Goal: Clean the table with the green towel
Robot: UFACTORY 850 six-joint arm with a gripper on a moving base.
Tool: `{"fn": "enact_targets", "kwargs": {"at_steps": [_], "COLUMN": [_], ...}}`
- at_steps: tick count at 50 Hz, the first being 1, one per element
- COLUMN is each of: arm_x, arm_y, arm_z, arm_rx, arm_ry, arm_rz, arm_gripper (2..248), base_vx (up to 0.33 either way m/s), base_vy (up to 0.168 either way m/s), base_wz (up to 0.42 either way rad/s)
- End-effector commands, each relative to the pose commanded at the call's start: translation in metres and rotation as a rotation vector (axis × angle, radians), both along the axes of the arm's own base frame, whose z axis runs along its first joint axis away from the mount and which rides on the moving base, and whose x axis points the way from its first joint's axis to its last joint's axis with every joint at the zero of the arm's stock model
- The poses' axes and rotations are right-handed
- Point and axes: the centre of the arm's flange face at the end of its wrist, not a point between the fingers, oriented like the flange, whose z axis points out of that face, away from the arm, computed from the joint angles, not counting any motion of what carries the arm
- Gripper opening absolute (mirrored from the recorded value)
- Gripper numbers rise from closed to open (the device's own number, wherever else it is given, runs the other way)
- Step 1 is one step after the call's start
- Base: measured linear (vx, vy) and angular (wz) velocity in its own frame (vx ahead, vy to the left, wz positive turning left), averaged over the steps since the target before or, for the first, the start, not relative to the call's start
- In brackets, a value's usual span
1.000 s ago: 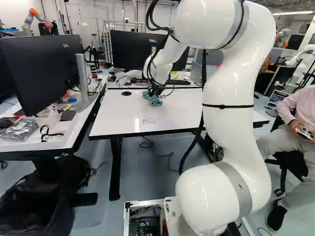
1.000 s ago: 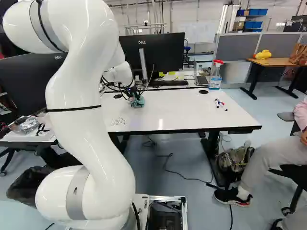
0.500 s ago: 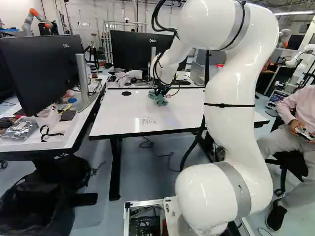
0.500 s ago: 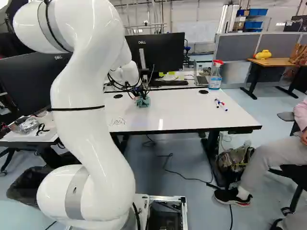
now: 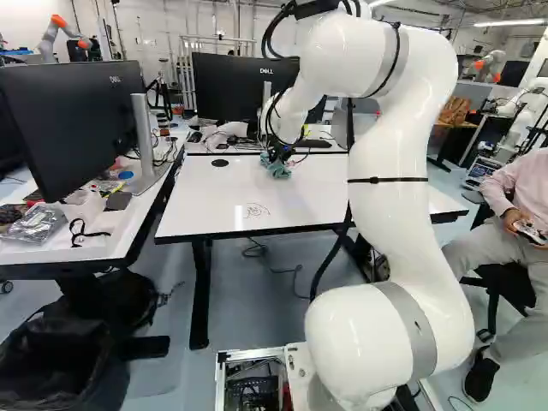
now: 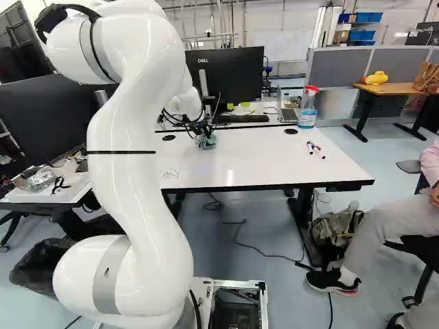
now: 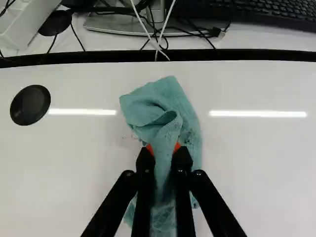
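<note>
1. Snugly, the claw [image 5: 276,157] pinches the towel [image 7: 160,108] – its orange pads [image 7: 150,148] press the cloth from two sides, a bunched fold standing between them.
2. The towel sits on the white table [image 6: 260,154], spreading out ahead of the claw [image 7: 164,148] and under it, with some cloth showing beside and behind the fingers too. It is crumpled, with dark specks on one side.
3. Just beside the towel, ahead of the claw, there's a faint reddish smudge [image 7: 131,140] on the table.
4. Nearer the base than the claw, and a bit left of it, lies a black scribble [image 5: 256,210] – well apart from the cloth.
5. Left of the claw, the left disc [image 7: 30,104], black and round, is set in the tabletop.
6. Well to the right of the claw are the markers [image 6: 315,149], the right disc [image 6: 291,131] and, by the table's far edge, an upright spray bottle [image 6: 307,108] with a red top.
7. Beyond the claw, past that edge, are a keyboard [image 7: 266,12], a monitor [image 5: 244,86] and tangled cables [image 7: 158,42].
</note>
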Motion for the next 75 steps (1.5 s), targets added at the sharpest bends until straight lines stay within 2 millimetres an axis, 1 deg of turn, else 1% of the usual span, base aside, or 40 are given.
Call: {"fn": "enact_targets", "kwargs": {"at_steps": [11, 23, 31, 41, 51, 63, 75], "arm_x": [0.007, 0.006, 0.000, -0.012, -0.029, -0.050, -0.071], "arm_y": [0.017, 0.039, 0.052, 0.066, 0.073, 0.078, 0.074], "arm_z": [-0.001, -0.001, 0.000, 0.001, 0.002, 0.004, 0.005], "arm_rx": [0.000, 0.001, 0.000, 0.000, -0.002, -0.004, -0.006], "arm_ry": [-0.007, -0.008, -0.005, 0.004, 0.017, 0.032, 0.048], "arm_rz": [0.025, 0.057, 0.078, 0.100, 0.115, 0.128, 0.129], "arm_gripper": [47, 47, 47, 47, 47, 47, 47], "base_vx": [0.000, 0.000, 0.000, 0.000, 0.000, 0.000, 0.000], "base_vy": [0.000, 0.000, 0.000, 0.000, 0.000, 0.000, 0.000], "base_wz": [0.000, 0.000, 0.000, 0.000, 0.000, 0.000, 0.000]}}
